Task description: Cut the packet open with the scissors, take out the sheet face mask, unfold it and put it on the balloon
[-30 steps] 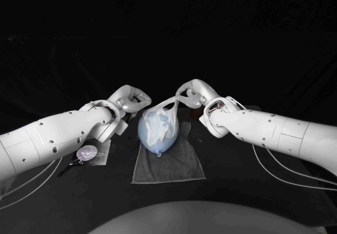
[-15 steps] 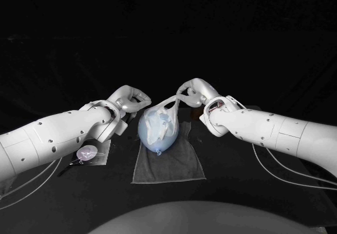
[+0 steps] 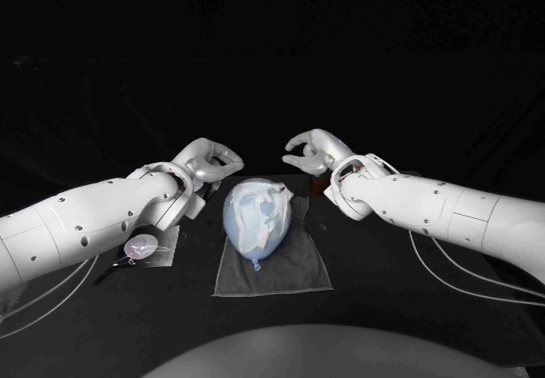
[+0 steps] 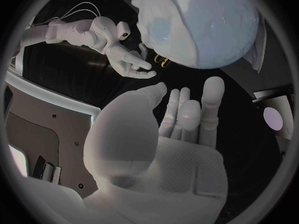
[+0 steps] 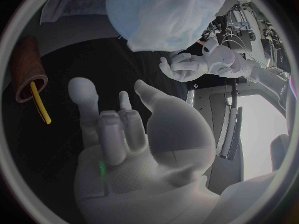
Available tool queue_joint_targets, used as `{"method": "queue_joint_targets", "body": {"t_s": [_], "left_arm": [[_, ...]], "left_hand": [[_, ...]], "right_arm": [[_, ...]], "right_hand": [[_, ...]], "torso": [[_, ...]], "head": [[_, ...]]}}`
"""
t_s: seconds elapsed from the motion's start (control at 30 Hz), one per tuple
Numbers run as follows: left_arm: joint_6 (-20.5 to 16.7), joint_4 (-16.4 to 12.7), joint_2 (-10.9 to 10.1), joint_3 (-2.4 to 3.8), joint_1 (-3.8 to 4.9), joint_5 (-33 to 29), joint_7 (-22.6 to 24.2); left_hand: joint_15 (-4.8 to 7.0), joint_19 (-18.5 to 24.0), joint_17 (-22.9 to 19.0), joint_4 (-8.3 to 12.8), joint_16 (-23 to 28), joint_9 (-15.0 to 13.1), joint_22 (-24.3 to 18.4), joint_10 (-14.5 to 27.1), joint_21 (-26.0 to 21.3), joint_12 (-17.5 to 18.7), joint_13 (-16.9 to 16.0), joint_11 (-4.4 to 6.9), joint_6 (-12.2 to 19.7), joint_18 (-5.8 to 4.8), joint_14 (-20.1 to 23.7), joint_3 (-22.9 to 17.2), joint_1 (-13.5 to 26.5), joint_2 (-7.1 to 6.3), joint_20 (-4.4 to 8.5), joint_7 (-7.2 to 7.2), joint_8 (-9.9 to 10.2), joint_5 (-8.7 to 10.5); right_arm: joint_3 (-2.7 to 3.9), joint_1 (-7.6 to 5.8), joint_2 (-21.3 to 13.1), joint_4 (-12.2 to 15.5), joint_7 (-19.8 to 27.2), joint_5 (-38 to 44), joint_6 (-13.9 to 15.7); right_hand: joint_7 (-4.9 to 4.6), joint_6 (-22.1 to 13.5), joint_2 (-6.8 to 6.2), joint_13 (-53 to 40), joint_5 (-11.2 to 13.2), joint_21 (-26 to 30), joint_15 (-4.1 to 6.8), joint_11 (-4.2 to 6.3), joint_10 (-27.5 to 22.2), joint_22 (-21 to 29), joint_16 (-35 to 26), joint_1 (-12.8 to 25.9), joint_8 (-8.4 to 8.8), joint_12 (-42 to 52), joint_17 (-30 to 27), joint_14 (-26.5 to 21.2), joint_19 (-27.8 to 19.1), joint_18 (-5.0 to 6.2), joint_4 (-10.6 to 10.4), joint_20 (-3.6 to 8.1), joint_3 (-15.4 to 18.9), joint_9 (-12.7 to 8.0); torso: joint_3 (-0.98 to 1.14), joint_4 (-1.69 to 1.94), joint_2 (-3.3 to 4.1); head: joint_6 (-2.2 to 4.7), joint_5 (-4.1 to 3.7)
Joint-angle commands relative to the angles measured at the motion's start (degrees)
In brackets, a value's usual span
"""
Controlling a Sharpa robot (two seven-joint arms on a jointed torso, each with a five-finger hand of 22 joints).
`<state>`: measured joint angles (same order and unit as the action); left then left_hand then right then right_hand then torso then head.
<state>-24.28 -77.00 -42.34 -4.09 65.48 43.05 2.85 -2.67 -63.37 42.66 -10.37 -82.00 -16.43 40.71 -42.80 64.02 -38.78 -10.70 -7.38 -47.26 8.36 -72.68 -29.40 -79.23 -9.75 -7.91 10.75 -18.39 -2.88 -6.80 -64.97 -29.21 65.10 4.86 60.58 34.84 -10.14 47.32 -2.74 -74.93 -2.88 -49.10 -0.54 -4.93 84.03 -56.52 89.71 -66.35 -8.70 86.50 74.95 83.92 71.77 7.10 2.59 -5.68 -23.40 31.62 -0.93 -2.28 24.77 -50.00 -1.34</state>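
Observation:
A pale blue balloon [image 3: 254, 228] lies on a grey towel [image 3: 278, 272] at the table's middle, its knot toward me. The white sheet face mask [image 3: 261, 203] is draped over the balloon's upper side, rumpled in places. In the left wrist view the mask [image 4: 156, 35] covers one flank of the balloon [image 4: 218, 30]. My left hand [image 3: 211, 162] hovers just left of the balloon's far end, holding nothing. To the right of that far end my right hand [image 3: 311, 152] hovers with its fingers apart and bare. Neither hand touches the mask.
A brown holder [image 5: 27, 67] with yellow-handled scissors [image 5: 40, 108] stands beyond the towel, by my right wrist. A small pale round object [image 3: 141, 250] lies on a dark sheet at the table's left. Cables trail under both arms.
My right hand has let go of the mask's upper edge, which it held lifted before. The mask has dropped and now lies flat on the balloon. My left hand has barely moved.

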Motion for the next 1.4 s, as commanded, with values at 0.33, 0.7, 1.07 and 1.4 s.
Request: {"method": "queue_joint_targets", "body": {"t_s": [0.33,0.7,1.07,1.4], "left_arm": [[-0.40,-1.17,-1.01,0.06,0.06,-1.21,0.87],[3.10,-3.39,-2.92,0.05,-0.05,-2.48,2.73],[8.59,-5.43,-4.96,0.03,-0.33,2.22,5.32],[9.16,-6.65,-6.47,0.00,-0.57,9.47,5.36]], "left_hand": [[-0.36,0.06,-0.01,-0.20,0.38,0.07,0.05,0.27,-0.19,0.28,0.13,-0.05,0.45,0.78,0.26,0.11,0.09,-0.37,-0.17,0.02,0.46,0.14],[-0.15,0.02,-0.33,0.53,0.39,-0.62,-0.11,-1.09,-0.29,0.08,0.40,0.34,-1.80,0.87,0.46,0.56,-0.58,-0.67,-0.14,-0.63,-0.32,0.14],[0.39,1.53,-3.09,0.29,1.24,-1.09,-2.73,-2.25,-2.11,-0.28,0.47,1.00,-3.37,1.25,1.90,4.70,1.69,-4.12,0.34,-1.23,-0.55,0.14],[0.53,1.73,-3.69,0.65,1.55,-1.16,-3.44,-2.25,-2.82,-0.34,0.50,1.14,-3.54,1.31,2.23,7.02,0.94,-4.90,0.49,-1.35,-0.18,0.14]], "right_arm": [[-0.01,-0.08,-1.93,0.94,-1.96,-2.94,-0.61],[-0.02,0.19,-7.00,7.15,4.10,-12.25,3.51],[-0.05,1.31,-11.27,13.89,5.59,-14.60,1.14],[-0.07,2.57,-12.25,15.28,4.55,-13.69,-3.68]], "right_hand": [[-0.76,-2.14,-0.62,-10.11,0.14,4.73,-1.06,-0.98,0.56,3.44,-0.38,-0.66,1.97,-3.59,12.26,5.18,-2.83,2.17,-0.63,-1.11,1.94,-0.86],[-0.41,0.69,1.20,-10.32,0.13,3.11,-0.87,-0.68,1.03,2.08,-0.08,-2.22,1.11,-2.97,13.46,5.57,-1.71,2.17,-0.85,-1.39,1.49,-0.69],[0.37,3.04,1.73,-11.56,0.13,0.18,-0.30,-0.01,2.56,-0.20,0.29,-2.41,0.42,-1.08,15.05,6.08,0.22,1.68,-1.30,-0.96,1.39,-0.76],[0.83,4.26,1.55,-12.90,0.13,-1.97,0.09,0.42,3.95,-1.90,0.29,-2.39,0.22,0.74,15.05,6.08,1.48,1.27,-1.49,-0.58,1.58,-0.93]], "torso": [[0.05,-0.02,0.02],[0.06,-0.05,0.04],[0.05,-0.01,0.01],[-0.02,0.03,0.08]], "head": [[0.00,-0.16],[0.00,-0.12],[0.00,-0.03],[0.00,0.02]]}}
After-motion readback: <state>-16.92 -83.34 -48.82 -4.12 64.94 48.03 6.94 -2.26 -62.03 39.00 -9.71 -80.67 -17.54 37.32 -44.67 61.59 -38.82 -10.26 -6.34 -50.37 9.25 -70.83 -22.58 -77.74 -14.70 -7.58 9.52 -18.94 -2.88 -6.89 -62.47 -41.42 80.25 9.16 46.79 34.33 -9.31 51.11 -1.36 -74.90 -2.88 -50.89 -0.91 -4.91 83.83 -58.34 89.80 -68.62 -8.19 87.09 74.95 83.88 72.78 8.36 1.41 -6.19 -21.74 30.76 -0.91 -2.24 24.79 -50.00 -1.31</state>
